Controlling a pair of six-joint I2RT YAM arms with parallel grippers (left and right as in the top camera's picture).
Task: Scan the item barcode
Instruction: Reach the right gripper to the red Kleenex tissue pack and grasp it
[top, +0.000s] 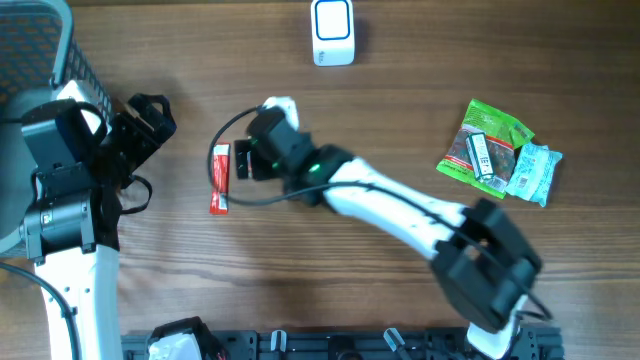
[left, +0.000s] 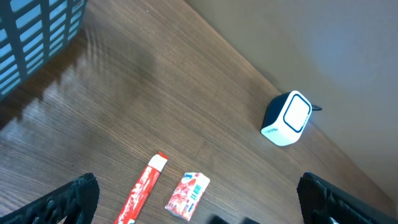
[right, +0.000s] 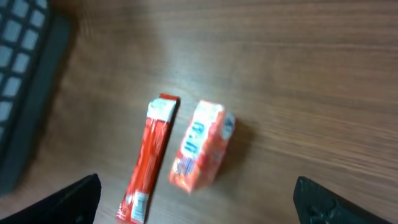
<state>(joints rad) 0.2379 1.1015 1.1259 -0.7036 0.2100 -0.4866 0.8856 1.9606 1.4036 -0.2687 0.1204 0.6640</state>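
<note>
A small red box (top: 242, 160) lies on the wooden table beside a long red stick packet (top: 219, 178). A barcode shows on the box's (left: 188, 195) side in the left wrist view. My right gripper (top: 258, 148) hovers open just above the box (right: 202, 146), its fingertips (right: 78, 198) wide on either side and touching nothing. The white scanner (top: 332, 32) stands at the table's far edge, also in the left wrist view as the scanner (left: 287, 118). My left gripper (top: 148, 118) stays open at the left, empty, facing the stick packet (left: 144, 186).
A grey mesh basket (top: 40, 50) sits at the far left corner, its wall (right: 25, 81) close to the packets. A green snack bag (top: 485, 148) and a white-teal packet (top: 530, 172) lie at the right.
</note>
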